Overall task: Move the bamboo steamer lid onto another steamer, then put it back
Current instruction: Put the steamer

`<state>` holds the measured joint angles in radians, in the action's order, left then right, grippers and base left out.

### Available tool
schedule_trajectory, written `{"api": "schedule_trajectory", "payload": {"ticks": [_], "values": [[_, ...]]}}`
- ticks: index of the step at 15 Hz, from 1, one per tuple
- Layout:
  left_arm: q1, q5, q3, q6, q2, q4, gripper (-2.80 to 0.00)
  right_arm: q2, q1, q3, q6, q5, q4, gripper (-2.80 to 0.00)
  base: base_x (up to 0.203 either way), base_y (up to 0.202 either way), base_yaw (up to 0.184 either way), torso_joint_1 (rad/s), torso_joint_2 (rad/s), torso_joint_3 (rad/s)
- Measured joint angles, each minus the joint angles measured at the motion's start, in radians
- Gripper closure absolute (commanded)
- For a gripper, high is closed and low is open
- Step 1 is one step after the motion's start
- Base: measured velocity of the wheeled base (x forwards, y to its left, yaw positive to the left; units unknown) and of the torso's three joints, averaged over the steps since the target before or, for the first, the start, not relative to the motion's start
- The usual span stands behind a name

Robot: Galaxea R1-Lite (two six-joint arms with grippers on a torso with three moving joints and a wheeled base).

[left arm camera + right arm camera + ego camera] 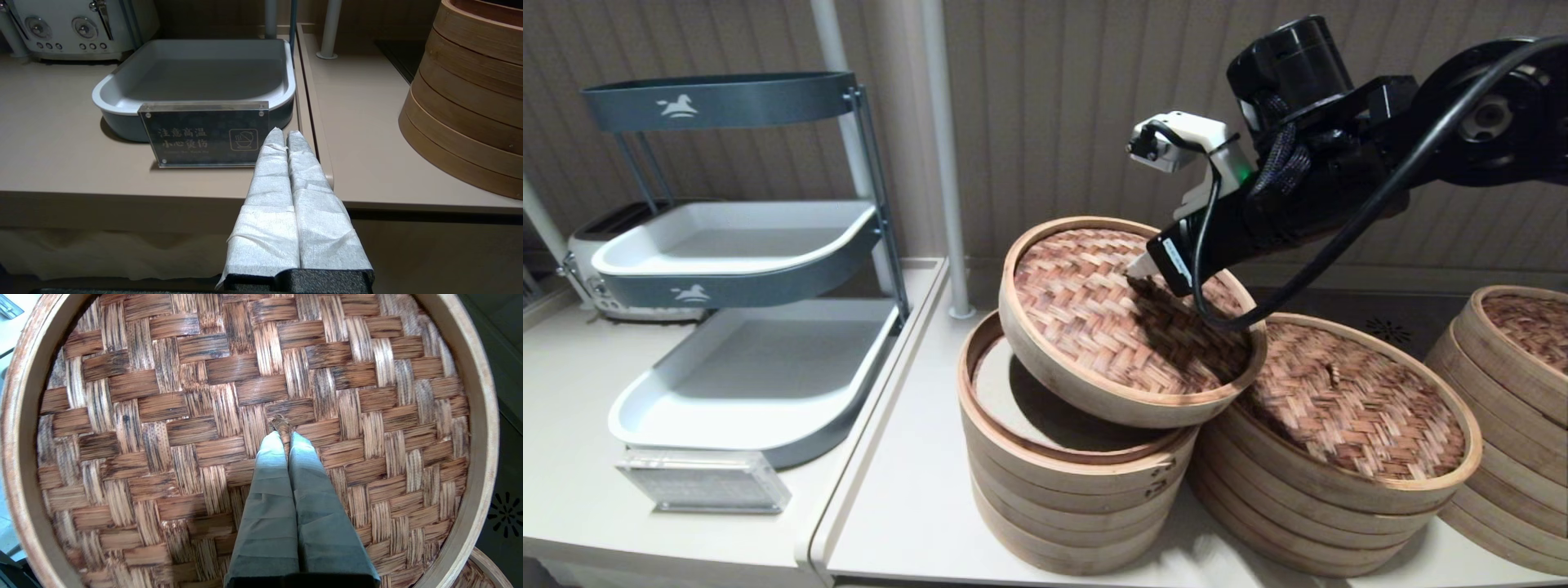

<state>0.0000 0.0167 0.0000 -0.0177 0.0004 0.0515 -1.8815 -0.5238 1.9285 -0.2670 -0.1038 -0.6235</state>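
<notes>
1. The counter [907, 490] carries everything; places below are given from the open steamer stack [1066, 498] near its front edge.
2. Another steamer [1331, 490], several tiers high under its own darker woven lid, stands touching that stack on the robot's right.
3. A tiered tray rack [743, 269] stands well to the stack's left.
4. The bamboo steamer lid [1123, 318] hangs tilted above the stack, its right edge reaching over the neighbouring steamer's rim.
5. The right gripper [286, 435] has its wrapped fingers pinched tight on the lid's small centre loop [281, 424].
6. The left gripper [284, 134], fingers pressed together with nothing between them, sits low at the counter's front, left of the stack.
</notes>
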Motion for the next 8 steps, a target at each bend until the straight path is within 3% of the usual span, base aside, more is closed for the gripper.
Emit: {"api": "schedule_trajectory", "payload": {"ticks": [8], "values": [[0.0, 0.0, 0.0, -0.001, 0.0, 0.0, 0.0, -0.017, -0.017, 0.001, -0.009, -0.029, 0.043, 0.0, 0.0, 0.0, 0.0, 0.0, 0.0, 0.0]]}}
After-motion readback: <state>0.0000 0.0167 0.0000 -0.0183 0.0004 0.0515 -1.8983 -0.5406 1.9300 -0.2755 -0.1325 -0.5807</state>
